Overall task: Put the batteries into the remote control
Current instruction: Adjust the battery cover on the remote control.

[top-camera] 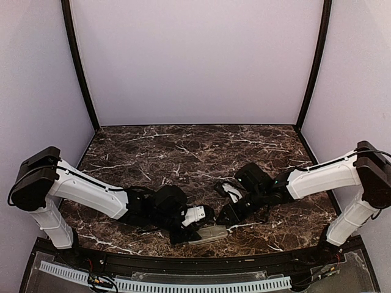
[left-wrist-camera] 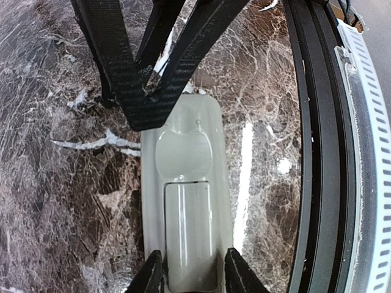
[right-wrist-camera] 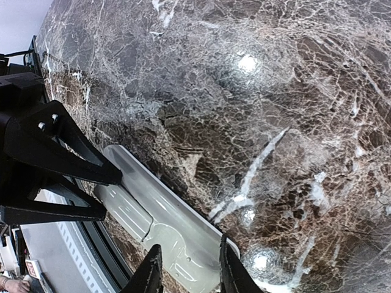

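The remote control (top-camera: 211, 234) lies back up on the marble near the table's front edge. Its pale back fills the left wrist view (left-wrist-camera: 186, 159), and the battery cover (left-wrist-camera: 188, 232) sits in place on it. My left gripper (left-wrist-camera: 189, 274) straddles the cover end, its fingers against the long sides. At the other end, my right gripper (right-wrist-camera: 186, 271) is part open across the remote (right-wrist-camera: 165, 220). The right fingers (left-wrist-camera: 146, 91) show at the top of the left wrist view. In the top view the left gripper (top-camera: 198, 232) and the right gripper (top-camera: 225, 220) meet over the remote. No batteries show.
A black rail (left-wrist-camera: 311, 152) runs along the table's front edge, close beside the remote. A white slotted strip (top-camera: 165, 284) lies beyond it. Pale walls enclose the marble table (top-camera: 195, 152) at the back and both sides.
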